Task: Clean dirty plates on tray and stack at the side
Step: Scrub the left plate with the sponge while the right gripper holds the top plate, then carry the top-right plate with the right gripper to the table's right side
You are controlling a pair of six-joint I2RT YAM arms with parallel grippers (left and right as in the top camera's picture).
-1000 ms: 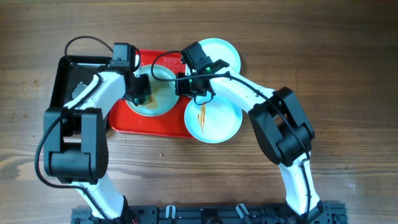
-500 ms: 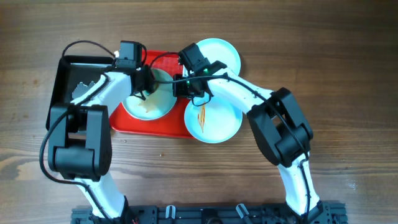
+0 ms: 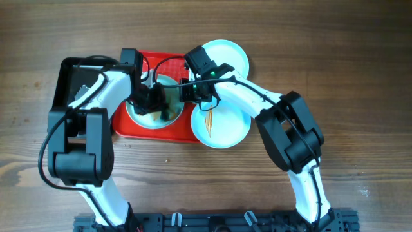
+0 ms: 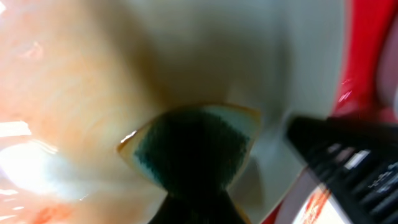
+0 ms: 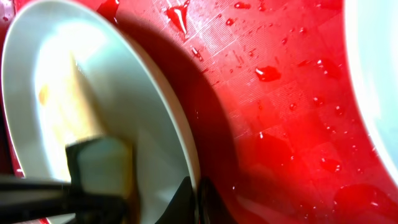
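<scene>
Now we see a smeared plate (image 3: 145, 118) on the left of the red tray (image 3: 177, 133), the right gripper (image 3: 193, 90) pinching its right rim, the left gripper (image 3: 153, 103) clamping a sponge (image 4: 189, 146) against it; a streaked plate (image 3: 222, 125) lies just right.

Quick headcount: three plates (image 3: 226, 53), counting that one, a second plate (image 3: 222, 129) and a third plate (image 3: 145, 120). Two of the three have orange-brown sauce on them and one looks plain. I couldn't count the streaks themselves, they're too thin. Two trays: one red tray (image 3: 170, 134) and one black tray (image 3: 63, 87). Just one sponge (image 4: 186, 146). Two arms, left arm (image 3: 106, 90) and right arm (image 3: 257, 96), with one gripper each, so two grippers: left gripper (image 3: 153, 102) and right gripper (image 3: 201, 91). One table (image 3: 360, 77).
</scene>
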